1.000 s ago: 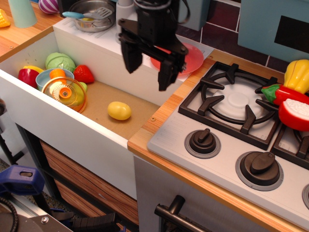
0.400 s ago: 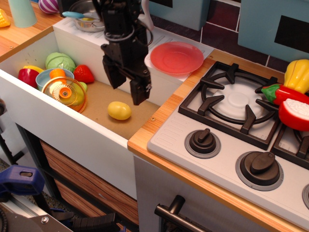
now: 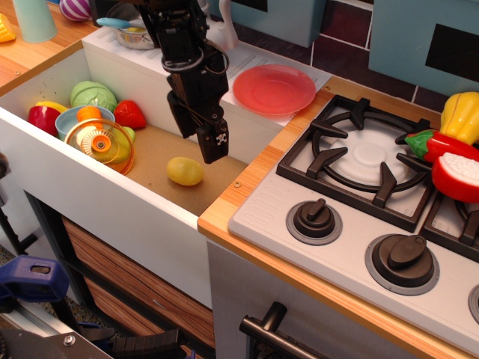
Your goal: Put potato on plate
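Note:
The potato [image 3: 185, 171] is a small smooth yellow egg shape lying on the brown floor of the white sink, near its right wall. The plate [image 3: 274, 89] is flat, round and red-pink, and it rests empty on the white ledge behind the sink's right corner. My black gripper [image 3: 198, 134] hangs over the sink, just above and slightly behind the potato. Its fingers [image 3: 214, 143] point down, stand apart and hold nothing. They do not touch the potato.
A transparent orange domed dish [image 3: 101, 146], a blue bowl [image 3: 75, 118], a green cabbage [image 3: 93, 95] and a strawberry [image 3: 129, 114] fill the sink's left end. A stove [image 3: 367, 157] with knobs lies to the right. A yellow pepper toy with red pieces [image 3: 453, 146] sits on it.
My gripper has moved left from in front of the plate and down into the sink, ending close above the potato. It also turned a little. The potato and plate have not moved.

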Available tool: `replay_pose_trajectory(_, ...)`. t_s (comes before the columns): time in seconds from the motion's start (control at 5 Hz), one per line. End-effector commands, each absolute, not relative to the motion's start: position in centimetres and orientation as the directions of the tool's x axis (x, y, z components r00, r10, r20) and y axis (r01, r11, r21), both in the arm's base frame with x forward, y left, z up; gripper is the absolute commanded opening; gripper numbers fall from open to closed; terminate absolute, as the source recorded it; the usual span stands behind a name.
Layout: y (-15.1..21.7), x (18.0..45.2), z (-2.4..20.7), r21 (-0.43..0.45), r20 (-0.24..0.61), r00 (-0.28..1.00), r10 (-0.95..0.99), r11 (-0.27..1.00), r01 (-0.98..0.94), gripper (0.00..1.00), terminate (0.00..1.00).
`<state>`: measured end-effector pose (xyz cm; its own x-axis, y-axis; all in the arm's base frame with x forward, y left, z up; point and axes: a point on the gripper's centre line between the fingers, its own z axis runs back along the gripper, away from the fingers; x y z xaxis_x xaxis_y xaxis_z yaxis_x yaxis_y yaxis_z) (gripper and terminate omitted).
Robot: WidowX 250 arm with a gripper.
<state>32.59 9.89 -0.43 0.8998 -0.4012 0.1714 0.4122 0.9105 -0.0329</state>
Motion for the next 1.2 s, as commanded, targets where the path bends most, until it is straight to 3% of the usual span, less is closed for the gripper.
replay_pose_trajectory(0.0, 11.4, 33.2, -1.0, 0.005, 0.225, 0.871, -0.437, 0.894, 0.448, 1.00, 0.00)
replay_pose_trajectory(1.0, 13.5, 33.3, -5.7, -0.003, 0.307, 0.833, -0.461, 0.874, 0.485, 1.00, 0.00)
